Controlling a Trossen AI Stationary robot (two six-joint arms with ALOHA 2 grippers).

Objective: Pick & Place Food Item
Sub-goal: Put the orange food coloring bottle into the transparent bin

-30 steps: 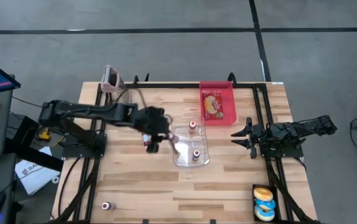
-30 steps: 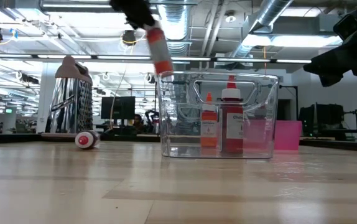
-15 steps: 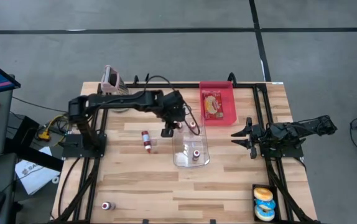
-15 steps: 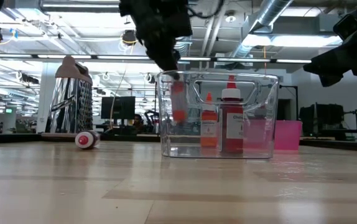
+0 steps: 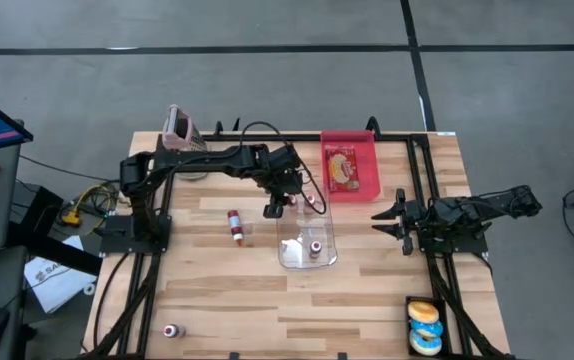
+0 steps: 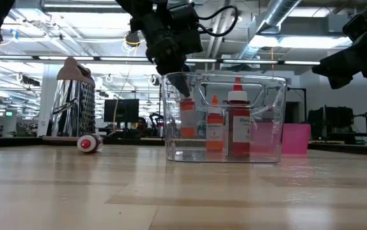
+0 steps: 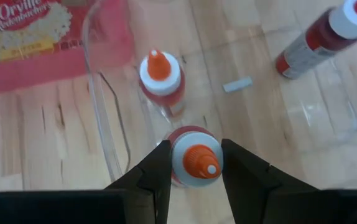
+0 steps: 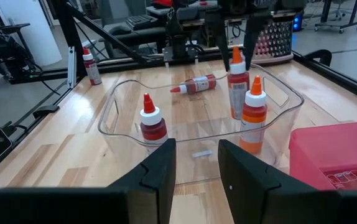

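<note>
A clear plastic bin (image 5: 307, 232) stands mid-table. Two sauce bottles (image 8: 152, 121) (image 8: 253, 115) stand upright on its floor. My left gripper (image 7: 194, 149) reaches down into the bin's far-left corner, shut on a third bottle (image 6: 187, 118) with an orange nozzle. A fourth bottle (image 5: 234, 225) lies on its side on the table left of the bin. A fifth (image 5: 172, 330) stands near the front left. My right gripper (image 8: 194, 168) waits open at the table's right side (image 5: 392, 222), holding nothing. My left gripper pinches the bottle's white cap (image 7: 197, 163), just below the orange nozzle, between its two fingers (image 7: 160, 162). The fingers slant steeply down from the table's left. The bottle stands upright inside the bin. Whether its base touches the bin floor, I cannot tell.
A red tray (image 5: 367, 150) holding a popcorn packet (image 5: 343, 168) sits just beyond the bin. A metal grater (image 5: 179, 128) stands at the far left corner. A box of doughnuts (image 5: 424, 328) is at the near right.
My left gripper has carried the bottle from high above the table left of the bin toward the right and far edges, over the bin's wall. It then lowered the bottle inside. The bottle hung tilted before and now stands upright.
</note>
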